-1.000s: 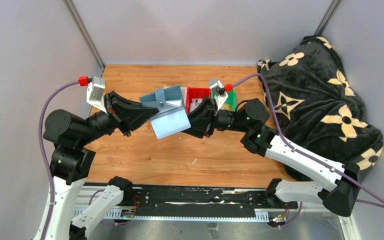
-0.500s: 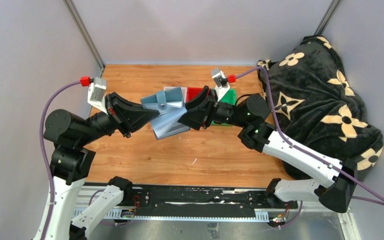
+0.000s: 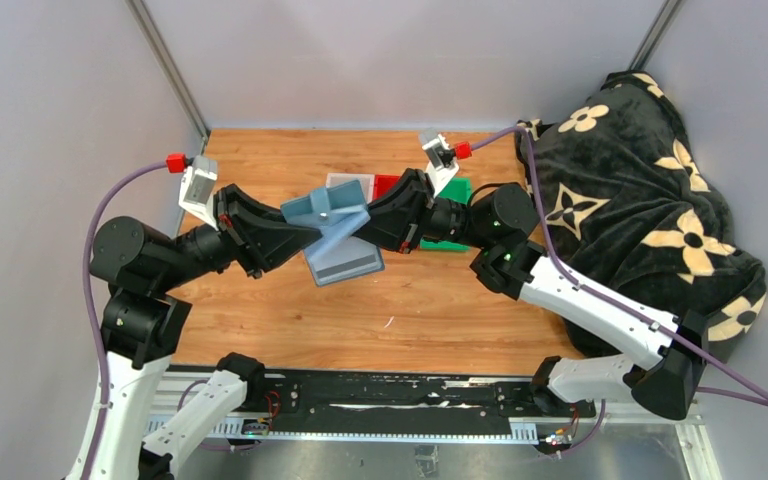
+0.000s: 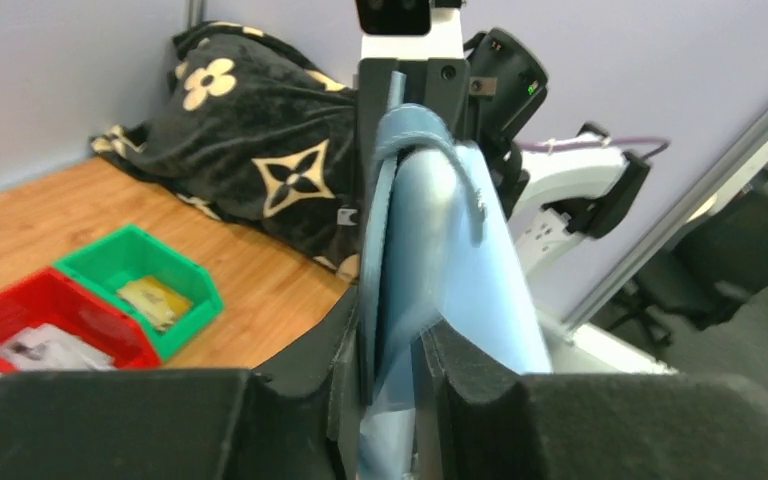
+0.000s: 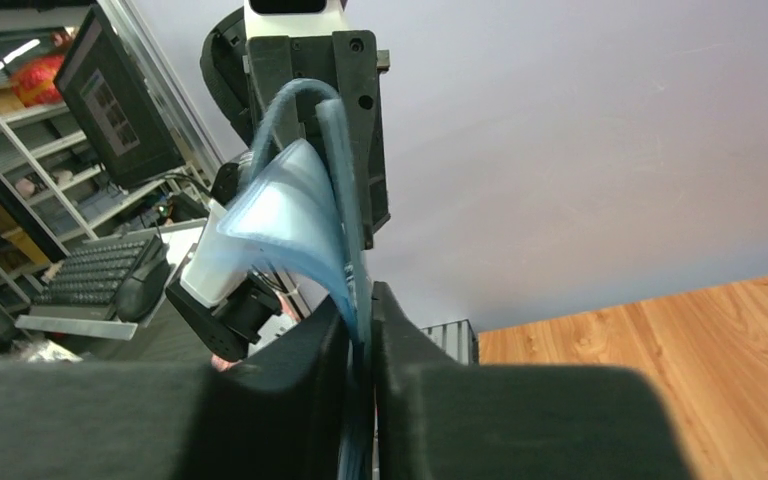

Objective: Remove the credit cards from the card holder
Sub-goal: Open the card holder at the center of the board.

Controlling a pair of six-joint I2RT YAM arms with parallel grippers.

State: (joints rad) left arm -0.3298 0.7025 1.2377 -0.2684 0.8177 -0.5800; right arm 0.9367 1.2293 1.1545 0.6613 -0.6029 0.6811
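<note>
Top external view: both arms are meeting above the wooden table (image 3: pixel 290 300), holding the blue card holder (image 3: pixel 340 250) in the air between them, spread open and tilted. Left wrist view: the left gripper (image 4: pixel 390 350) is slightly open around one flap. Right wrist view: the right gripper (image 5: pixel 360 320) is clamping the other flap, seen edge-on. No cards are showing in any view.

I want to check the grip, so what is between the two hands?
The card holder, partly open, with the left hand slightly open around one side and the right hand closing on the other. The top view shows it best.
</note>
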